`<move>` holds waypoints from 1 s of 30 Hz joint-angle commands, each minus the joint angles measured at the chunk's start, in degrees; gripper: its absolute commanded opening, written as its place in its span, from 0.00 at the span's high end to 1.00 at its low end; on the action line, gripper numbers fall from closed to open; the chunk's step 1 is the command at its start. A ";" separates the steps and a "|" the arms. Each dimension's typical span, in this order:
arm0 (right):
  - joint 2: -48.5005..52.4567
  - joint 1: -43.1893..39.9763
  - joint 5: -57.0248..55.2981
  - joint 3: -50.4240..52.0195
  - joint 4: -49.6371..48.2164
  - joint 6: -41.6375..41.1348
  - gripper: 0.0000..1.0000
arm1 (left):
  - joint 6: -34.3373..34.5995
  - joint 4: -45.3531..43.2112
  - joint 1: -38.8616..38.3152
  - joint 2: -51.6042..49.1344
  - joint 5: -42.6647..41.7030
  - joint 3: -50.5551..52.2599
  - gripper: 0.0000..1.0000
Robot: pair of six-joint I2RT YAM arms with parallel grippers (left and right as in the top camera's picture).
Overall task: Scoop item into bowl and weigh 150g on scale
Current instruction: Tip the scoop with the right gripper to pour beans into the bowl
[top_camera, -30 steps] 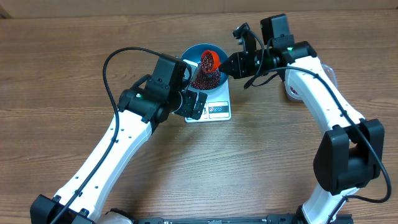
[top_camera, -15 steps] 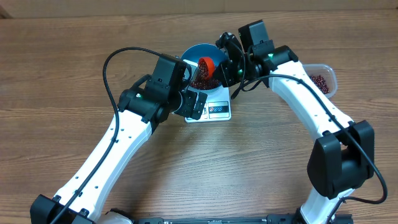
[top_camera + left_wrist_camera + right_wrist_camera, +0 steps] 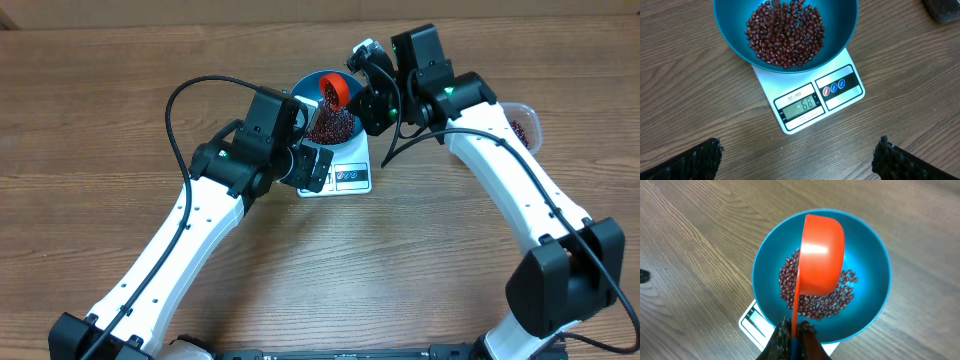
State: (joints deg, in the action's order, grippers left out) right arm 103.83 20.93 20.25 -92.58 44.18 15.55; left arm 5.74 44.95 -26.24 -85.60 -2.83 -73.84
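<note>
A bright blue bowl [image 3: 308, 86] stands on the small white scale [image 3: 350, 178], with a heap of red-brown beans [image 3: 332, 126] inside it. My right gripper [image 3: 368, 105] is shut on the handle of an orange scoop [image 3: 335, 93]. The right wrist view shows the scoop [image 3: 822, 255] tipped on its side over the beans [image 3: 840, 299] and bowl [image 3: 872, 280], with the gripper [image 3: 796, 332] clamped on its handle. My left gripper [image 3: 310, 168] hovers open at the scale's near-left side. In its wrist view the fingers spread wide around bare wood [image 3: 797, 155] below the scale [image 3: 840, 102], bowl [image 3: 730, 35] and beans [image 3: 785, 32].
A clear plastic tub [image 3: 524, 122] with more beans sits to the right, partly hidden behind my right arm. Part of the right arm shows as a dark shape [image 3: 942, 10] at the top right of the left wrist view. Bare wooden tabletop [image 3: 420, 260] surrounds the scale.
My right arm stayed over the bowl and rolled its wrist, turning the tipped scoop. The left arm stayed still and open.
</note>
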 commanded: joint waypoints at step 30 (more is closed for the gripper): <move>-3.23 4.85 -14.23 -2.10 1.57 8.33 0.96 | -1.05 -0.17 -0.04 0.55 -0.59 0.20 0.00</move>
State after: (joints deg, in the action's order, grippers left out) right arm 102.39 25.91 6.79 -92.68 45.98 23.64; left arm 5.74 44.95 -26.24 -85.60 -2.83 -73.84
